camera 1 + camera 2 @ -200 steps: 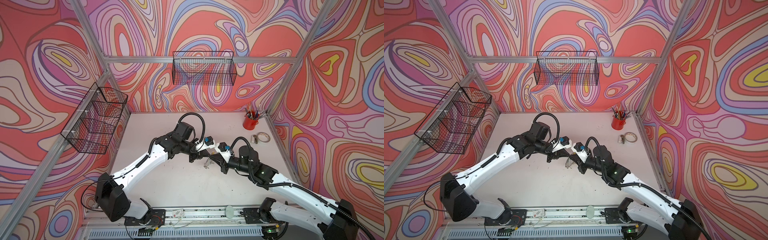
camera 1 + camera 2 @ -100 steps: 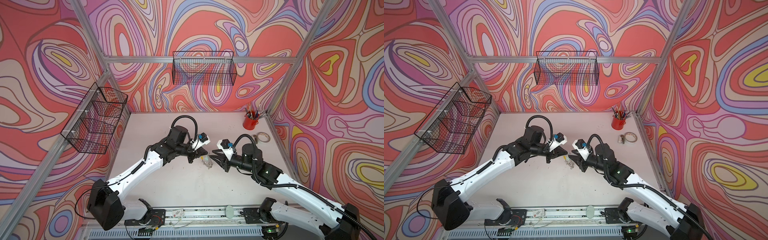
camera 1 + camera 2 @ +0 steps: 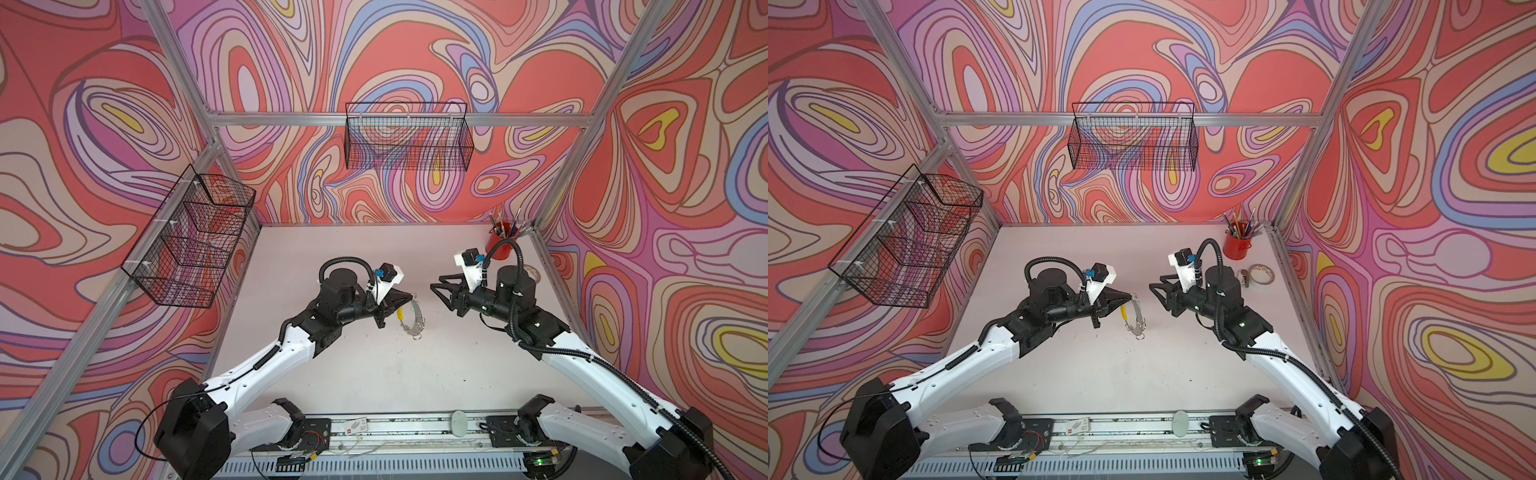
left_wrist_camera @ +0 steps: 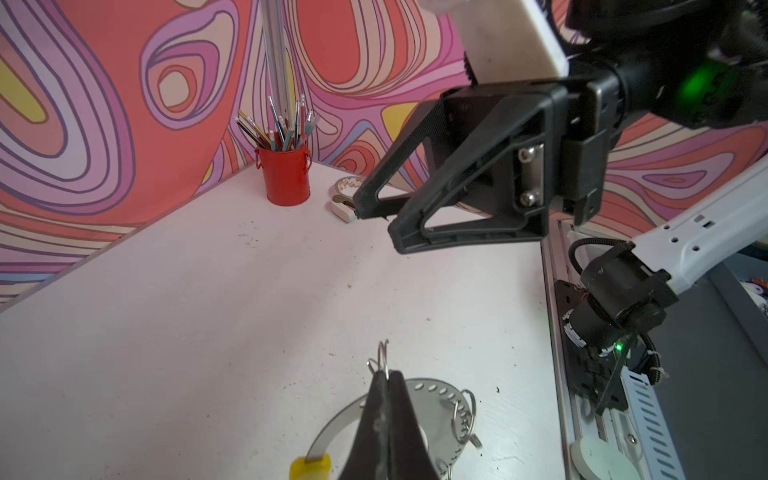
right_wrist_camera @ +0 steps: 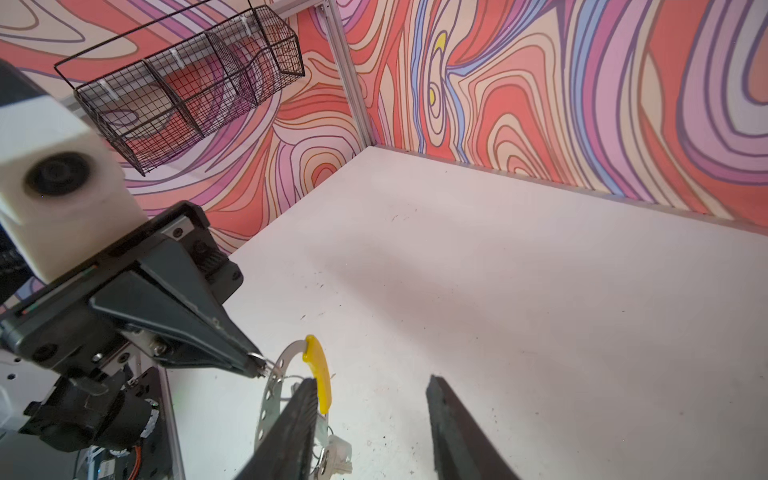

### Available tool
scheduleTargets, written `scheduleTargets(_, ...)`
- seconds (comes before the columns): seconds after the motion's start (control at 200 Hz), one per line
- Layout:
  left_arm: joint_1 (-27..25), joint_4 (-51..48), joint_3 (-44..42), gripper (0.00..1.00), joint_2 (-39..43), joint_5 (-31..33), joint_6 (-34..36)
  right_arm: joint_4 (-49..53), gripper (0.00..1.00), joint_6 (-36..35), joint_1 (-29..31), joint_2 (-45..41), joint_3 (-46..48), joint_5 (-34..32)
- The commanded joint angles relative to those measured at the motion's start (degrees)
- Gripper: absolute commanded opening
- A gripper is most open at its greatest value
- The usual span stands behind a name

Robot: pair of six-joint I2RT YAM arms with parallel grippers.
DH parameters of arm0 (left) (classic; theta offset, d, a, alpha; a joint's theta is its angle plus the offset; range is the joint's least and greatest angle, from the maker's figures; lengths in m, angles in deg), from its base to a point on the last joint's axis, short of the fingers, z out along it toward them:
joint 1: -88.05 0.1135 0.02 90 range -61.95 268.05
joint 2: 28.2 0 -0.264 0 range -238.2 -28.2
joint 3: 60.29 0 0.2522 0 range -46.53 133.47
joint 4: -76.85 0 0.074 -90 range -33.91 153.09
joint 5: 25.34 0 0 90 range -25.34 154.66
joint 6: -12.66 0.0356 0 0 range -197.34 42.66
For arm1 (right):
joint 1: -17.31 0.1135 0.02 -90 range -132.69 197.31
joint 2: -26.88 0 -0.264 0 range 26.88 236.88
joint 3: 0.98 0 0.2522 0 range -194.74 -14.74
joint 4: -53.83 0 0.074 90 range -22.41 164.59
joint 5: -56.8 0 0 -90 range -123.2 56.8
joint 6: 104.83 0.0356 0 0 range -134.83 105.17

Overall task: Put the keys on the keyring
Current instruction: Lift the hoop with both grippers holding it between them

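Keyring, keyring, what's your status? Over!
Left gripper shut on keyring rim loop; ring hanging. Right gripper open, empty, facing it. Only the ring between them.

The left gripper (image 4: 385,376), jaws pressed together, pinches a small wire loop (image 4: 383,356) on the grey keyring (image 4: 434,392).

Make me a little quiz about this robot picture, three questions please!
1. True or false: the left claw is shut on the keyring.
2. Pick one: what colour is the sleeve on the keyring? A yellow, B green, C blue.
3. Fill the gap: the right claw is open and holds ____.

Key: 1 true. 2 A. 3 nothing.
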Motion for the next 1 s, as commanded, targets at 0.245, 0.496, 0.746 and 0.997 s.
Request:
scheduleTargets(0.245,-0.8,36.3,-10.0,0.00,-0.6,3.9,-11.2,-12.9,0.41,10.9,-3.9,2.8,0.0,16.9)
scheduleTargets(0.496,-1.9,51.1,-13.9,0.00,-5.2,4.7,-13.2,-14.5,0.30,10.9,-3.6,7.1,-3.1,24.5)
scheduleTargets(0.746,-3.0,58.5,-16.3,0.00,-8.6,5.1,-15.2,-15.4,0.23,10.9,-2.9,7.8,-3.4,25.8)
scheduleTargets(0.997,-3.3,58.5,-16.3,0.00,-9.1,5.4,-15.0,-16.8,0.19,11.2,-2.6,9.0,-2.9,26.9)
